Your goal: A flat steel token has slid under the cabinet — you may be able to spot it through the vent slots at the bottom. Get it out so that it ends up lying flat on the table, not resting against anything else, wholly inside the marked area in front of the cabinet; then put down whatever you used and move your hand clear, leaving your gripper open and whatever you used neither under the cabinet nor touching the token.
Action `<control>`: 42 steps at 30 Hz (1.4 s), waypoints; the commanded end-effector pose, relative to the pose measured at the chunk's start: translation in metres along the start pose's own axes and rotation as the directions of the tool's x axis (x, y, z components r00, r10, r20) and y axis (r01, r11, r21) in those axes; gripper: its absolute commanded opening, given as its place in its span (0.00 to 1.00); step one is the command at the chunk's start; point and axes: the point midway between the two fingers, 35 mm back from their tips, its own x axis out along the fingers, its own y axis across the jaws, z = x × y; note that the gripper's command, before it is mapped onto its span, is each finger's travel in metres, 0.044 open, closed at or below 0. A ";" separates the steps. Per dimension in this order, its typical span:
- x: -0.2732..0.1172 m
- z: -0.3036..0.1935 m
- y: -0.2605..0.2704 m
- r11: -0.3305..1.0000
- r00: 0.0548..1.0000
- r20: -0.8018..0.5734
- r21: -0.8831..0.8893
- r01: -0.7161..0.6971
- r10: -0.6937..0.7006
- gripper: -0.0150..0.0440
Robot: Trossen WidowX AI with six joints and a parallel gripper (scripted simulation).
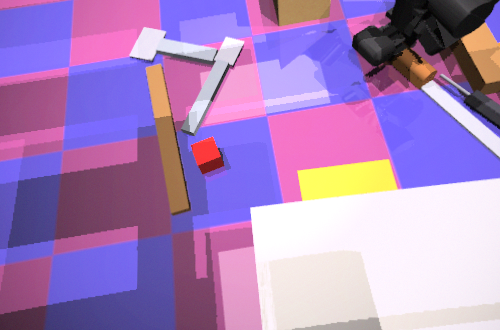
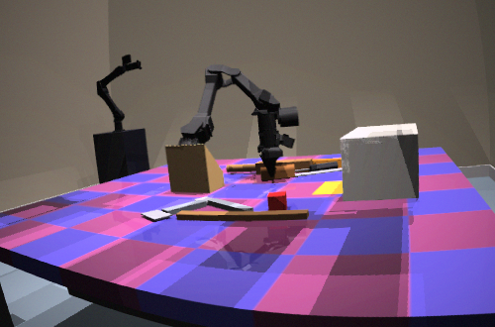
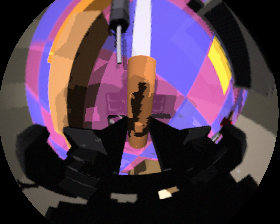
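Note:
My gripper points down and is shut on the orange-brown handle of a long tool. Its pale flat blade runs away from the fingers. The tool is low over the table; whether it touches cannot be told. The white cabinet stands at the lower right of the top view. The yellow marked area lies in front of it, partly hidden by it in the top and exterior views. The steel token and the vent slots are not visible.
A thin-shafted tool with a dark handle lies close beside the blade. An orange wooden block is beside the gripper. A red cube, a wooden bar and grey flat-ended pieces lie farther off.

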 end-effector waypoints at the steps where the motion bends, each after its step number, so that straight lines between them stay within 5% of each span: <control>1: -0.001 0.001 0.001 0.999 1.000 0.004 0.035 -0.001 0.000 0.25; 42: -0.001 0.002 0.001 0.937 1.000 0.004 0.349 -0.002 0.000 0.25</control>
